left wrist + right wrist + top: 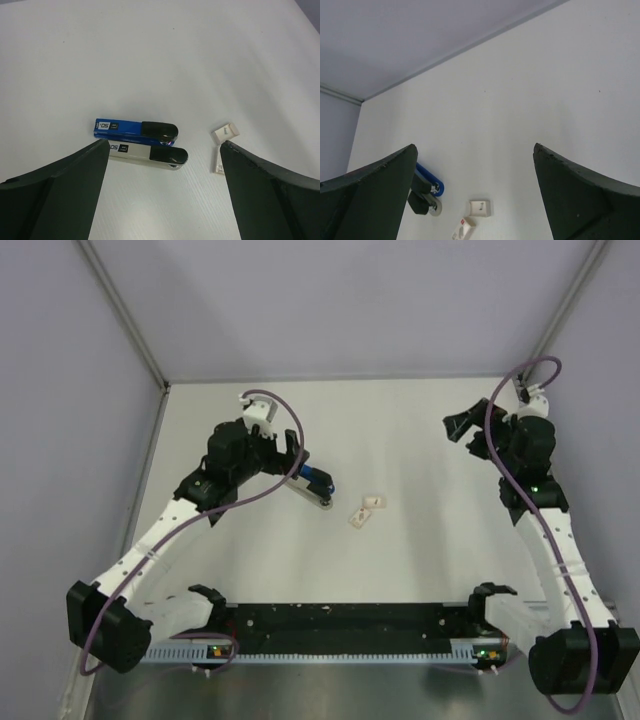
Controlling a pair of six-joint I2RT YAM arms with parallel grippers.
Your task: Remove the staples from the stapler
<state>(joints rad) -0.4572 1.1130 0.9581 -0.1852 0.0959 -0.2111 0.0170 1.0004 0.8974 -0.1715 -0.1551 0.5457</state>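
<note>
White tabletop (420,440) fills the enclosure between pale lilac walls (350,300). A black mounting rail (340,625) runs along its near edge, between the two arm bases.

Ahead of the rail, the left gripper (297,458) reaches toward the middle of the table. Its dark fingers (60,190) are spread wide and grasp nothing. In the left wrist view two staplers lie on the table between the two fingertips, just ahead of them. Both are closed, side by side, with the blue one on the farther side and the grey one on the nearer side. Both black ends point toward the right-hand finger. The left-hand fingertip overlaps the grey stapler's end in that view, and whether it touches cannot be told.

Two small whitish blocks (225,133) lie just beyond the right-hand fingertip, near the staplers' black ends but apart from them.

Farther back on the right, the right gripper (462,425) hangs above bare table, released and equally wide, with nothing between its fingers (580,195). From its wrist camera the staplers show past the left-hand finger, well apart, with the blocks (480,207) beside them.
</note>
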